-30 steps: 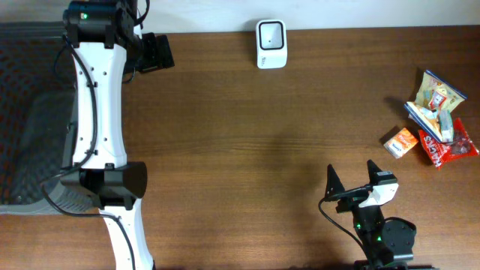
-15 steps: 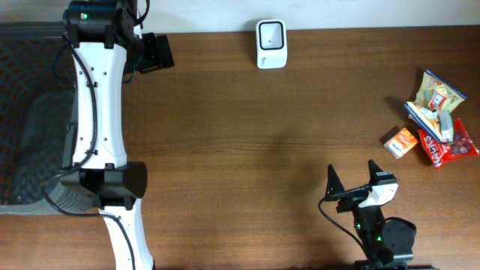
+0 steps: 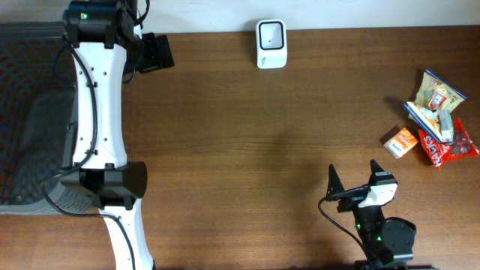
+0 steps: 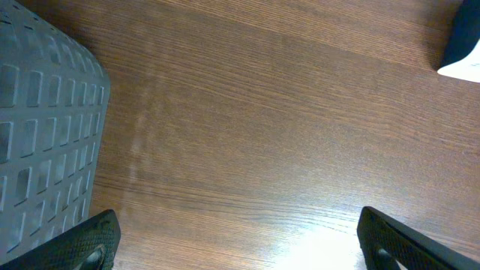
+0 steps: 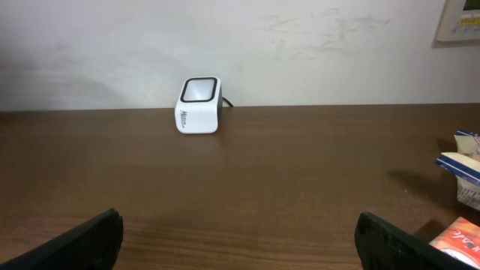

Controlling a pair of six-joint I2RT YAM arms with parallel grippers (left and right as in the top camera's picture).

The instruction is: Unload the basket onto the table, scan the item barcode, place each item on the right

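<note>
The white barcode scanner (image 3: 271, 43) stands at the table's far edge, its dark window facing up; the right wrist view shows the scanner (image 5: 199, 105) against the wall. A small orange box (image 3: 400, 142) lies at the right beside a heap of snack packets (image 3: 439, 101). My right gripper (image 3: 352, 174) is open near the front edge, left of and nearer than the box, holding nothing (image 5: 240, 240). My left gripper (image 3: 154, 52) is open at the far left, over bare wood (image 4: 238, 244).
A dark grey perforated basket (image 3: 30, 112) fills the left side, its wall showing in the left wrist view (image 4: 37, 135). A red packet (image 3: 448, 148) lies at the near end of the heap. Brown wooden tabletop (image 3: 262, 150) spans the middle.
</note>
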